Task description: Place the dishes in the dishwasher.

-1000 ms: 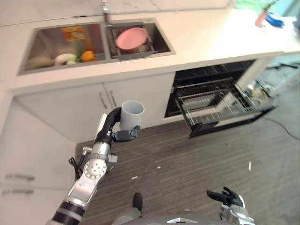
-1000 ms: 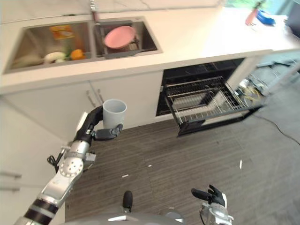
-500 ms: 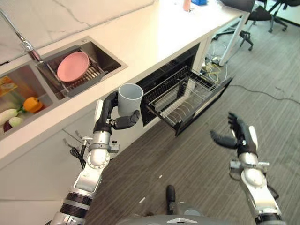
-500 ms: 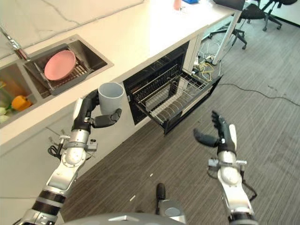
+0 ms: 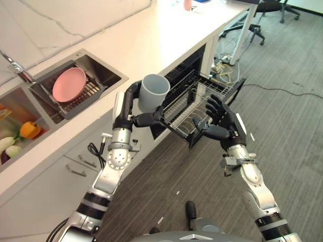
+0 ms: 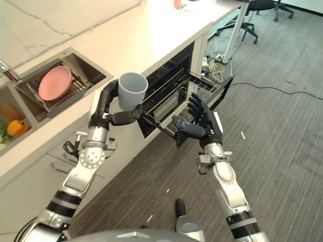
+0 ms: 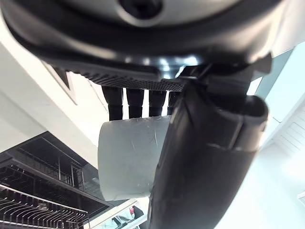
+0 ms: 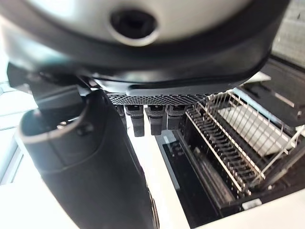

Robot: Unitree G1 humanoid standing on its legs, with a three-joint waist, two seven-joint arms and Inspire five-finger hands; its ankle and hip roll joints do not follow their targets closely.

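My left hand (image 5: 132,108) is shut on a grey cup (image 5: 153,92), held upright in the air just left of the pulled-out dishwasher rack (image 5: 202,103). In the left wrist view the cup (image 7: 128,157) sits between my fingers and thumb. My right hand (image 5: 220,122) hangs open in front of the rack's near edge, fingers spread, holding nothing. The rack (image 8: 238,148) of wire tines shows past my right hand in the right wrist view. A pink plate (image 5: 68,84) lies on a drainer in the right sink basin (image 5: 106,75).
The left sink basin holds an orange pepper (image 5: 30,129) and other vegetables. The white countertop (image 5: 151,40) runs above the dishwasher. Office chairs (image 5: 265,7) and floor cables (image 5: 282,91) stand at the far right. Grey wood floor (image 5: 292,151) lies open in front.
The camera has shifted. My left hand has carried the cup closer to the rack. My right hand has risen from low at the right to just in front of the rack.
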